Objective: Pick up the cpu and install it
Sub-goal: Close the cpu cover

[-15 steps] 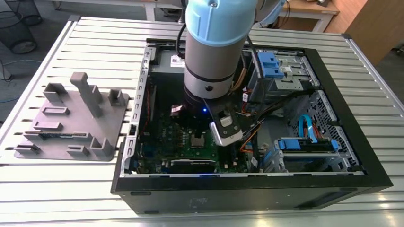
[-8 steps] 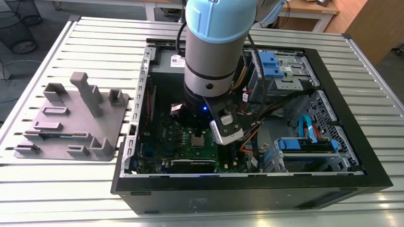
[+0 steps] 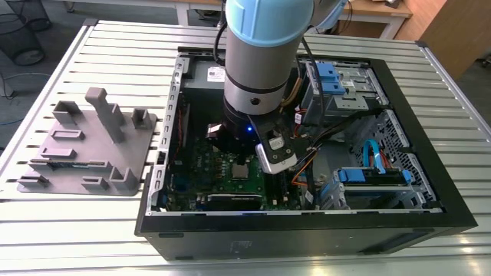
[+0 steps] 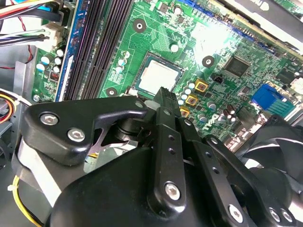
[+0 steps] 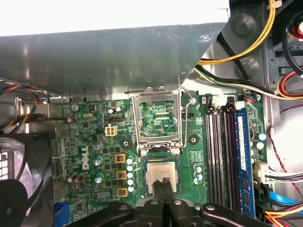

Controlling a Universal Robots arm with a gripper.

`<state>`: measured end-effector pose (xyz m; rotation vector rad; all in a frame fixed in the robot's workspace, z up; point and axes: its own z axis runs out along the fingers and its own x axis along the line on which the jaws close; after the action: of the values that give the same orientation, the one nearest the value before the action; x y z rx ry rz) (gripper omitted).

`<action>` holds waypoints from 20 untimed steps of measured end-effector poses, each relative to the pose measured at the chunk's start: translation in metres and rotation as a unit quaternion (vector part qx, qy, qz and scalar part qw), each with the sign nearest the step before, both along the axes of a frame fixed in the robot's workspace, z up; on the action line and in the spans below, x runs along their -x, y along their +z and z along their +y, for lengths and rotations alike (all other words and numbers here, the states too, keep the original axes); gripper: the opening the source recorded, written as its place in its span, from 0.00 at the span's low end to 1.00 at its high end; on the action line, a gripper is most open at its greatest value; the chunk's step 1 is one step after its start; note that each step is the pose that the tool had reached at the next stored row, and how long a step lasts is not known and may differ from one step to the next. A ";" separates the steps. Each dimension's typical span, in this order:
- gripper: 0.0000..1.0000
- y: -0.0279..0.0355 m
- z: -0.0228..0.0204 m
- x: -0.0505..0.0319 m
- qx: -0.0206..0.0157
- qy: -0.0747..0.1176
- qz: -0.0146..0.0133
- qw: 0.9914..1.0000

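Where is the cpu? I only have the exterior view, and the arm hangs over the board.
Observer: In the first wrist view the cpu sits in the socket.
Operator: Is the cover down over it?
Observer: No, the cover stands swung open, clear of the cpu.
Operator: And the gripper?
Observer: The gripper is shut, tips over the cpu; whether they touch I cannot tell.

Robotics laboratory or test workshop. Evidence — a silver robot arm with pale-blue joint caps (image 3: 265, 57) stands over a slatted aluminium bench (image 3: 69, 230), which carries an opened black computer tower case (image 3: 307, 231) and a matte grey plastic parts fixture (image 3: 84, 146); light wooden desks (image 3: 380, 8) and a black wire-mesh waste basket (image 3: 19, 37) stand behind.
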<state>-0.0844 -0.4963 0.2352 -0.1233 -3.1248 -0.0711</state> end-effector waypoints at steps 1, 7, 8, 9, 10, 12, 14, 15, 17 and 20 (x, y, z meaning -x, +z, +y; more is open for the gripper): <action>0.11 0.0000 0.0000 0.0000 0.000 0.000 0.000 1.000; 0.11 0.0124 0.0000 0.0000 0.000 0.000 0.000 1.000; 0.11 0.0124 0.0000 0.0000 0.000 0.000 0.000 1.000; 0.11 0.0125 0.0000 0.0000 0.000 0.000 0.000 1.000; 0.11 0.0125 0.0000 0.0000 0.000 0.000 0.000 1.000; 0.11 0.0125 0.0000 -0.0001 0.000 0.000 0.000 1.000; 0.11 0.0123 0.0000 -0.0015 0.000 0.000 0.000 1.000; 0.11 0.0120 0.0001 -0.0029 0.000 0.000 0.000 1.000; 0.11 0.0116 0.0003 -0.0068 0.000 0.000 0.000 1.000; 0.11 0.0107 0.0007 -0.0147 0.000 0.000 0.000 1.000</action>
<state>-0.0697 -0.4956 0.2459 -0.1232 -3.1238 -0.0709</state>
